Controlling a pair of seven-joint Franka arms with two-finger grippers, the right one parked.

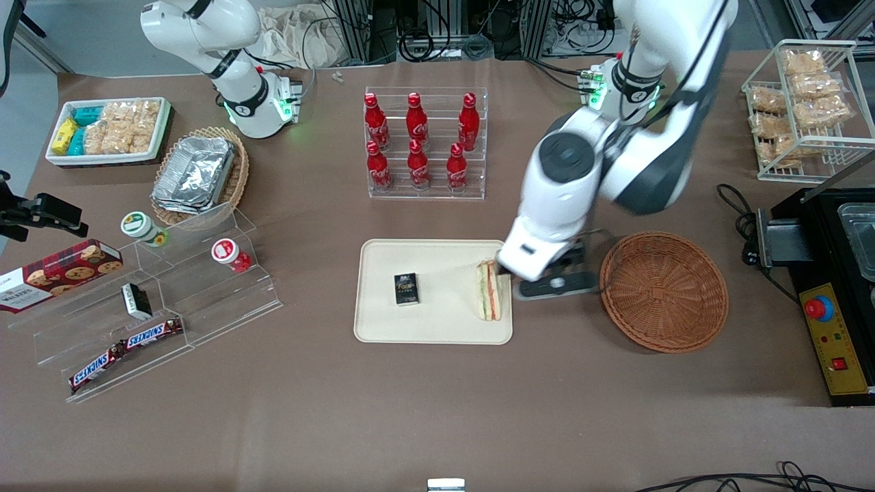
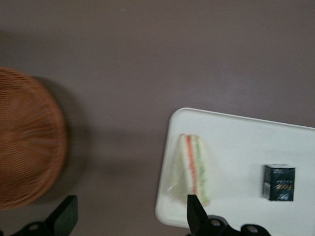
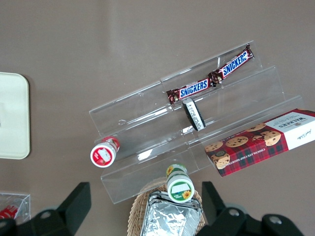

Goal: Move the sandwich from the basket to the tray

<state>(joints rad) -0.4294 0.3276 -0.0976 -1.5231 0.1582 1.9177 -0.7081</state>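
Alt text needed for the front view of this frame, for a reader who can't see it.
The sandwich lies on the cream tray, at the edge nearest the empty reddish-brown wicker basket. The working arm's gripper hangs open between tray and basket, holding nothing. A small dark box also sits on the tray.

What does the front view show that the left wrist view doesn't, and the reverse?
Only the front view shows the working arm, the rack of cola bottles and the Snickers bars. Both views show the gripper open, hanging above the table between basket and tray, holding nothing. Both show the sandwich lying in the tray by its edge, the small dark box and the empty brown wicker basket.
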